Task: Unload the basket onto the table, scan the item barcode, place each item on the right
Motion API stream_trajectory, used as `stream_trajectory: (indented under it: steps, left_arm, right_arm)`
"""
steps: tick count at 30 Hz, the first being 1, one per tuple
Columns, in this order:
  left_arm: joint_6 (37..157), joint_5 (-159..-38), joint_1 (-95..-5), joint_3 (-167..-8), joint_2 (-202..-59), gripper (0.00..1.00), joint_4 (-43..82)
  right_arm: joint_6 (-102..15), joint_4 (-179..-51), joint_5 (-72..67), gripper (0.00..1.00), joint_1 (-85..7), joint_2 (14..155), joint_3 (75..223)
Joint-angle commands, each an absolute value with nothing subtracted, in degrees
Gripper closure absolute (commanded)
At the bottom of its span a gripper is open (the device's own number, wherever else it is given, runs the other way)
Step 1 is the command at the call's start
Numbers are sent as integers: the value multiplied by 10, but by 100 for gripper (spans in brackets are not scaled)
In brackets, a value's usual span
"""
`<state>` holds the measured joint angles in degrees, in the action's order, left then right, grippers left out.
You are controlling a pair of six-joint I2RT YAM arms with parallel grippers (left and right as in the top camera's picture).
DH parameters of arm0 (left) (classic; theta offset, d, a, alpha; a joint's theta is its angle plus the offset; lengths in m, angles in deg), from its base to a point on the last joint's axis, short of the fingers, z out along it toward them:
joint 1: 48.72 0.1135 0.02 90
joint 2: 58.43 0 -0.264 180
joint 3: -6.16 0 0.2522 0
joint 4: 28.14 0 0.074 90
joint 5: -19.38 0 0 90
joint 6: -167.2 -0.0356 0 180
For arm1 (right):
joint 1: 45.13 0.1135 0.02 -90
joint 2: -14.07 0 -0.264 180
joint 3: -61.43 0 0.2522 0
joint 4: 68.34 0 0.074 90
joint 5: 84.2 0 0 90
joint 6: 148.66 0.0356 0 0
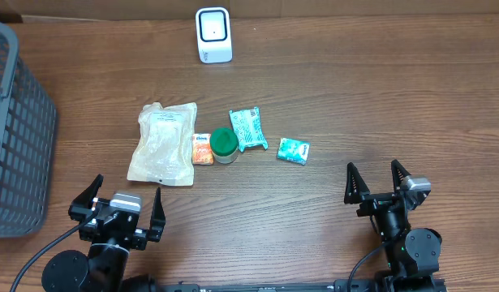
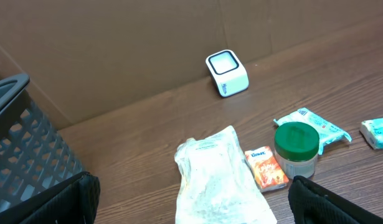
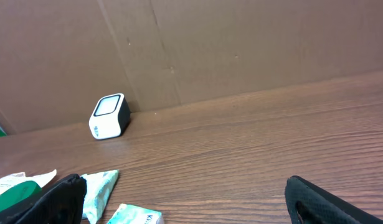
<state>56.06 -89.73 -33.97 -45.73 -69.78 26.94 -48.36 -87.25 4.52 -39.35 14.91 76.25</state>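
A white barcode scanner (image 1: 213,34) stands at the table's far edge, also seen as the scanner (image 2: 227,73) and scanner (image 3: 109,116). Mid-table lie a clear plastic pouch (image 1: 162,143), an orange packet (image 1: 202,149), a green-lidded jar (image 1: 224,145), a teal wipes pack (image 1: 248,128) and a small teal tissue pack (image 1: 293,150). My left gripper (image 1: 118,204) sits open at the near left, just short of the pouch (image 2: 222,180). At the near right my right gripper (image 1: 376,180) is open, to the right of the tissue pack (image 3: 135,216). Neither holds anything.
A dark grey mesh basket (image 1: 14,138) stands at the left edge of the table. A brown cardboard wall (image 3: 241,43) backs the table behind the scanner.
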Motion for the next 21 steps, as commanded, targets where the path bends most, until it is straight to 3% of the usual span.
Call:
stream_trajectory:
  steps: [1,21]
  left_arm:
    - [568,-895,-336,-456,-692,0,269]
    - [571,-901,-336,-456,-692,0,289]
  right_arm:
    - [-482,-869,44,0,-390,145,757]
    - [-482,-869,44,0,-390,145,757]
